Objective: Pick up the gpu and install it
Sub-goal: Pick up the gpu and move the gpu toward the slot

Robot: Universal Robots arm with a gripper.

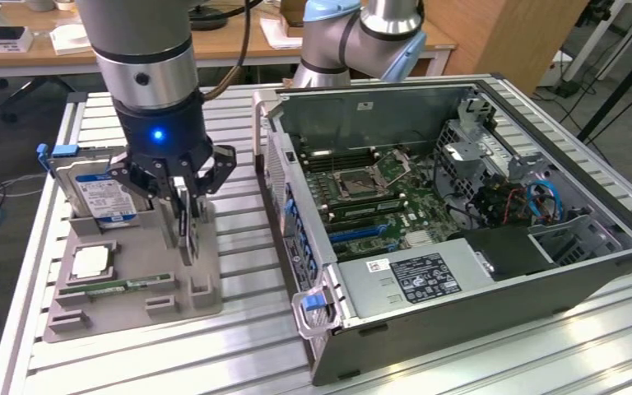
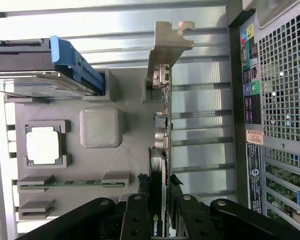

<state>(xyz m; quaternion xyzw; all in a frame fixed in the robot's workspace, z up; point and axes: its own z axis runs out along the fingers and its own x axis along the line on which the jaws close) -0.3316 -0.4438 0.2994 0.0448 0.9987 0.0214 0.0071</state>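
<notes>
The gpu (image 1: 188,220) hangs from my gripper above the grey holder tray (image 1: 129,309) on the exterior view's left. My gripper (image 1: 181,197) holds it from above, a finger on each face of the card. In the wrist view the gpu (image 2: 160,125) runs edge-on away from me, its silver bracket (image 2: 166,42) at the far end and its black cooler between my fingertips. My gripper (image 2: 159,212) is shut on the card, which is lifted clear of the holder (image 2: 97,165).
The open computer case (image 1: 459,206) lies on the exterior view's right, motherboard facing up, its rear panel (image 2: 280,100) beside the holder. The holder carries a hard drive (image 1: 102,197), a processor (image 1: 93,262) and a memory stick (image 1: 118,286). A desk stands behind the slatted metal table.
</notes>
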